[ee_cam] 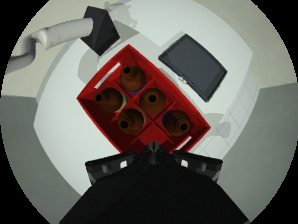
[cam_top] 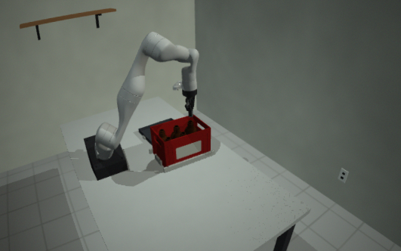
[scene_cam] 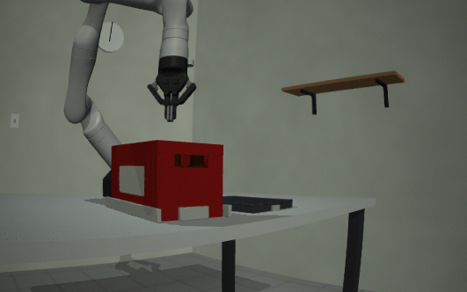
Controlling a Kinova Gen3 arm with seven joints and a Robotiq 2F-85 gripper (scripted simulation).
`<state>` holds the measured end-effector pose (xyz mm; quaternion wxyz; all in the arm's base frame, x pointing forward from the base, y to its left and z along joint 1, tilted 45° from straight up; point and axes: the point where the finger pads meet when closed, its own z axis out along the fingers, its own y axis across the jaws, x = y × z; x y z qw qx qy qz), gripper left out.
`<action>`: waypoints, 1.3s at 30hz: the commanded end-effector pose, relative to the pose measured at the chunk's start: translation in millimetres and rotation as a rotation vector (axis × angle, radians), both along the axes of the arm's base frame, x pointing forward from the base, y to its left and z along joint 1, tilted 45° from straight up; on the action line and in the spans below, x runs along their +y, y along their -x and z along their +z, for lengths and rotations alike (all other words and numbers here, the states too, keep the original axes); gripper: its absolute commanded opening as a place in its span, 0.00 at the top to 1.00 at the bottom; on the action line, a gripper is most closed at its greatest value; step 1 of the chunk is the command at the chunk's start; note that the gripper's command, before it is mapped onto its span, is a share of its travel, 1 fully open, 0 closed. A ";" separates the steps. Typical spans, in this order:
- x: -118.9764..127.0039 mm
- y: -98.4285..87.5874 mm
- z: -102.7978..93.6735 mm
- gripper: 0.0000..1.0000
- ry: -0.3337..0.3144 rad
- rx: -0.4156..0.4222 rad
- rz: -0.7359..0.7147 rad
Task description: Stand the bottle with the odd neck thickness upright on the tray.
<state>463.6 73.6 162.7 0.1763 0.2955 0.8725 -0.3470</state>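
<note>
The red crate [cam_top: 171, 155] [scene_cam: 189, 189] [ee_cam: 186, 106] stands on the table. Several brown bottles stand in it: in the wrist view one at the top [ee_cam: 132, 78], one at the left [ee_cam: 108, 99], one in the middle [ee_cam: 152, 101], one lower left [ee_cam: 131, 121] and one at the right [ee_cam: 176, 123]. Which neck differs I cannot tell. The compartment nearest the fingers holds no bottle. The dark tray [cam_top: 146, 131] [scene_cam: 255, 206] [ee_cam: 192, 67] lies beside the crate with nothing on it. My gripper [cam_top: 191, 114] [scene_cam: 170, 120] [ee_cam: 153, 147] is shut and empty, above the crate.
Pale low strips [cam_top: 189, 162] [scene_cam: 132, 208] run along the crate's base. The robot's black base [cam_top: 107, 164] [ee_cam: 101, 32] stands beyond the crate's other end. A wooden shelf [cam_top: 68, 17] [scene_cam: 343, 83] hangs on the wall.
</note>
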 end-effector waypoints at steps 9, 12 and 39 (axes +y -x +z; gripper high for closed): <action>-22.0 -28.3 18.3 0.36 -0.013 -0.020 -0.035; -22.0 -28.3 18.3 0.36 -0.013 -0.020 -0.035; -22.0 -28.3 18.3 0.36 -0.013 -0.020 -0.035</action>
